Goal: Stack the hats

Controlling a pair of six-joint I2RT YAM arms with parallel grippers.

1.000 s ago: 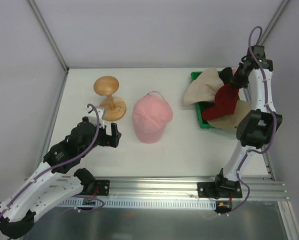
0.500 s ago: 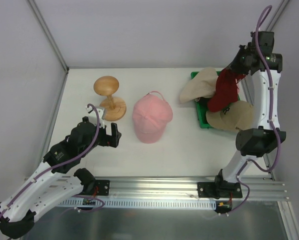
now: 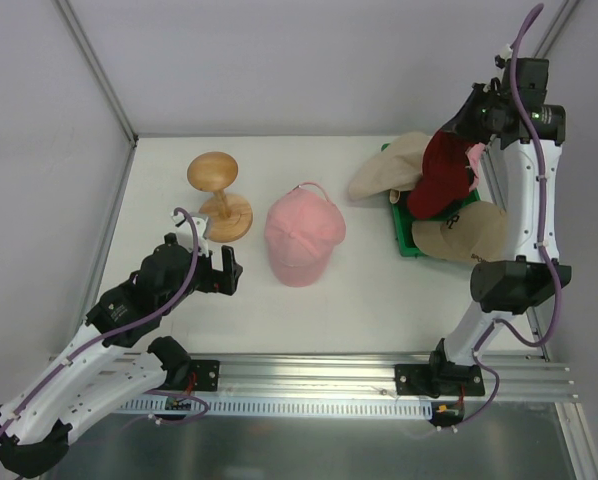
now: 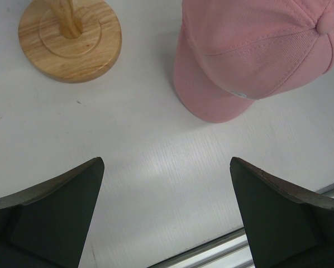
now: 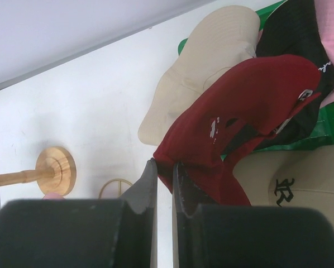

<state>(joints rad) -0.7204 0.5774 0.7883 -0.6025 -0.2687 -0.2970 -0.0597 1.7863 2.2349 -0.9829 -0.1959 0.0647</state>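
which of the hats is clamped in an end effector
The dark red fabric cap, pinched by its edge in the right end effector; the pink fabric cap and the rest lie ungripped.

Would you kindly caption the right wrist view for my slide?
Right gripper pinches the dark red fabric cap over the green plastic tray.

At the lower right of the right wrist view, the tan cap point(image 5: 315, 173) bears a black monogram point(image 5: 282, 187) that reads roughly as an R. The white marks point(image 5: 214, 127) on the red cap point(image 5: 239, 106) and the white script point(image 5: 327, 67) on the black hat point(image 5: 292, 28) are too small to read.
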